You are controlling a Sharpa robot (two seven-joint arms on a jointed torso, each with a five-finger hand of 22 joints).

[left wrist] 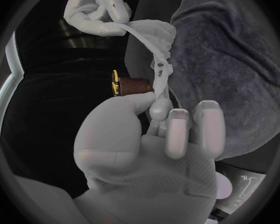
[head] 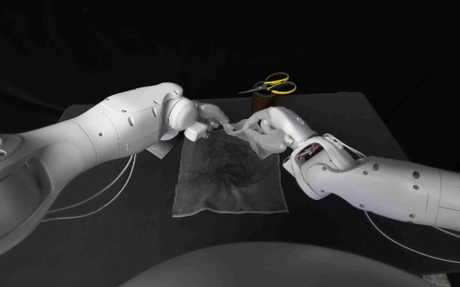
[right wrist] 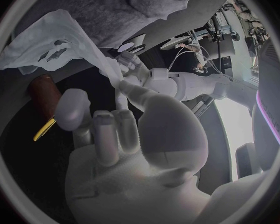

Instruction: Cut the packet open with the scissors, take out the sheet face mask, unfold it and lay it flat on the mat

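Above the grey rectangular cloth mat [head: 230, 184], your left hand [head: 204, 122] and right hand [head: 278, 127] each pinch an end of the white, bunched sheet face mask [head: 251, 134] between thumb and fingers. You're at the unfolding step, by my judgement. Next, draw the hands gently apart, then lower it flat.

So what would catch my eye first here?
The two silver hands meeting in the middle: the left hand and the right hand each hold an end of a crumpled white mask, pulled between them over the far end of a grey mat. Just behind them, scissors with bright yellow handles stand in a brown holder.
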